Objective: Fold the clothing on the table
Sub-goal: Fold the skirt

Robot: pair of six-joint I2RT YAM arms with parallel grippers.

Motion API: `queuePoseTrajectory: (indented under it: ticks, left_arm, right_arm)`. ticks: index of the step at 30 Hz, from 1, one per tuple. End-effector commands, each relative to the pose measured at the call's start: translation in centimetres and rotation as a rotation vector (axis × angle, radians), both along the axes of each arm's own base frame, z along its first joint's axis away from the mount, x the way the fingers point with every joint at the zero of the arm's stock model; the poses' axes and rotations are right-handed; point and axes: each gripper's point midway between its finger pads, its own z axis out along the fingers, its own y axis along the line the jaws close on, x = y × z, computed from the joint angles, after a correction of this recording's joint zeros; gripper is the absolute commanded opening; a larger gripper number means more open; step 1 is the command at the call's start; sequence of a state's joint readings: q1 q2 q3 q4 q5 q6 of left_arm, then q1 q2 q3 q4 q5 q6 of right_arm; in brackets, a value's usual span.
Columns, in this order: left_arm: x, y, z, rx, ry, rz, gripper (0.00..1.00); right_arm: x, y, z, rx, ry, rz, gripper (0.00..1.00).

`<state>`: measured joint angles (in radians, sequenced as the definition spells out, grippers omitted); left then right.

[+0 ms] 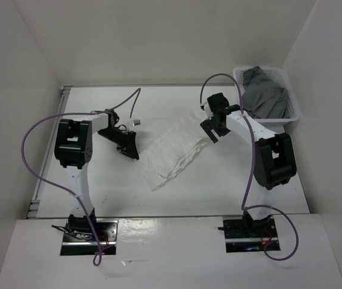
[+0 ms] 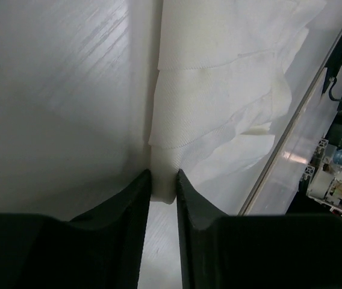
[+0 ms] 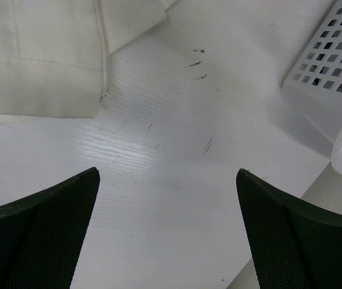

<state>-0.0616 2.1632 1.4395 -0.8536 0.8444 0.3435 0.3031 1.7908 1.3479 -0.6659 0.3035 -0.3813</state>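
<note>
Judging by the layout, folding is well under way: the clothing (image 1: 171, 150) lies diagonally in the middle of the table (image 1: 99, 180), folded into a long strip, with a straight folded edge visible. The left gripper (image 2: 163, 176) brackets a corner of the cloth, jaws a slim gap apart; whether it pinches yet cannot be told. The right gripper (image 3: 168, 174) stands wide open and empty between cloth and basket (image 3: 327, 72).
</note>
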Motion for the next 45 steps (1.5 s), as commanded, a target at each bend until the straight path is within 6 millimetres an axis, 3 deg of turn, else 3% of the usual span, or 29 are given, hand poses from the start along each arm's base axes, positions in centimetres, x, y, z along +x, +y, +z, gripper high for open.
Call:
queuePoseTrajectory:
  ticks: [1, 5, 8, 10, 11, 13, 14, 15, 17, 18, 20, 21, 23, 30, 34, 39, 45]
  left_arm:
    - [-2.0, 2.1, -4.5, 0.144, 0.04, -0.071, 0.3]
    - [-2.0, 2.3, -4.6, 0.153, 0.04, -0.073, 0.18]
    - [-1.9, 2.4, -4.4, 0.166, 0.037, -0.067, 0.12]
    - [-2.1, 2.6, -4.3, 0.178, 0.035, -0.069, 0.1]
    - [-2.2, 3.0, -4.3, 0.189, 0.046, -0.062, 0.1]
    - [-2.3, 3.1, -4.0, 0.188, 0.039, -0.069, 0.1]
    - [-2.7, 3.3, -3.8, 0.197, 0.039, -0.077, 0.1]
    - [-3.0, 3.5, -3.7, 0.208, 0.04, -0.079, 0.1]
    - [-3.2, 3.7, -3.7, 0.226, 0.04, -0.072, 0.1]
    - [-3.6, 3.9, -3.6, 0.24, 0.041, -0.074, 0.11]
    - [-3.6, 4.1, -3.6, 0.251, 0.034, -0.066, 0.11]
    - [-3.5, 4.2, -3.4, 0.26, 0.025, -0.066, 0.12]
    - [-3.3, 4.3, -3.5, 0.269, 0.015, -0.066, 0.12]
    - [-3.1, 4.6, -3.4, 0.289, 0.005, -0.067, 0.13]
    - [-2.8, 4.6, -3.2, 0.288, -0.013, -0.064, 0.13]
    - [-3.0, 4.6, -3.5, 0.288, -0.013, -0.064, 0.13]
    - [-3.1, 4.8, -3.8, 0.298, -0.005, -0.067, 0.13]
  right_arm:
    - [0.3, -0.3, 1.5, 0.014, -0.055, -0.023, 0.98]
    - [0.4, -0.1, 0.8, 0.019, -0.044, -0.019, 0.98]
    - [2.5, 0.8, 2.0, 0.061, -0.086, 0.001, 0.98]
    - [3.7, 0.8, 1.6, 0.097, -0.081, 0.0, 0.98]
    - [4.9, 1.7, 2.6, 0.144, -0.095, 0.027, 0.98]
    - [6.3, 1.6, 1.6, 0.198, -0.068, 0.027, 0.98]
    - [7.6, 2.6, 2.7, 0.256, -0.083, 0.066, 0.98]
    - [7.9, 2.8, 1.3, 0.275, -0.04, 0.077, 0.98]
    - [9.4, 3.5, 2.1, 0.34, -0.037, 0.13, 0.98]
    - [9.7, 3.9, 0.6, 0.348, 0.0, 0.143, 0.98]
    - [10.4, 4.8, 0.5, 0.377, 0.011, 0.195, 0.98]
    - [10.0, 5.1, -0.9, 0.387, 0.058, 0.206, 0.98]
    - [10.2, 6.1, -1.1, 0.429, 0.078, 0.254, 0.98]
    - [9.8, 7.8, -5.1, 0.508, 0.233, 0.382, 0.98]
    - [9.3, 8.6, -5.8, 0.552, 0.28, 0.415, 0.98]
    - [9.0, 7.5, -6.9, 0.583, 0.318, 0.401, 0.98]
    - [7.6, 8.1, -8.9, 0.636, 0.412, 0.406, 0.98]
